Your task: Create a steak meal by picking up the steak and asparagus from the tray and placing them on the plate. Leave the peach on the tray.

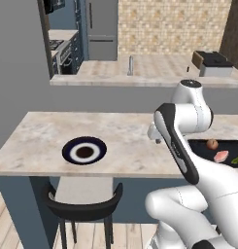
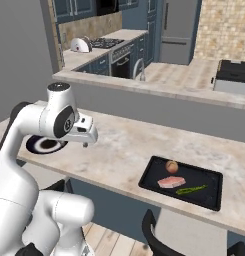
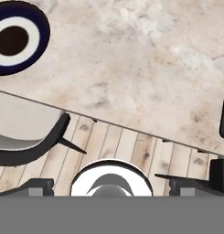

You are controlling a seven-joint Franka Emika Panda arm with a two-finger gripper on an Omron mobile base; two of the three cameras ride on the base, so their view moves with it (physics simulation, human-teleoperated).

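**Hovering over the worktop, food on the tray**

Looking down through the hand view, I see the gripper (image 3: 111, 185) high above the near edge of the worktop (image 3: 145, 73), its two dark fingertips (image 3: 38, 186) spread far apart with nothing between them. Below them lie the wooden floor and the curved back of a black chair (image 3: 35, 148).

From the right base view, the gripper (image 2: 85, 144) hangs over the worktop's front part, between plate and tray, touching neither. The plate (image 2: 44, 145) sits towards the left end, near the front edge, partly hidden by my arm. The tray (image 2: 183, 182) lies well apart, towards the right end, close to the front edge. On it, the asparagus (image 2: 190, 190) is nearest the front rim, the steak (image 2: 171, 182) just behind it, and the peach (image 2: 171, 166) beyond that, by the far rim.

In the left base view the plate (image 1: 84, 151) is bare. Further back stands a second counter (image 2: 194, 80) with a tap (image 2: 139, 69).
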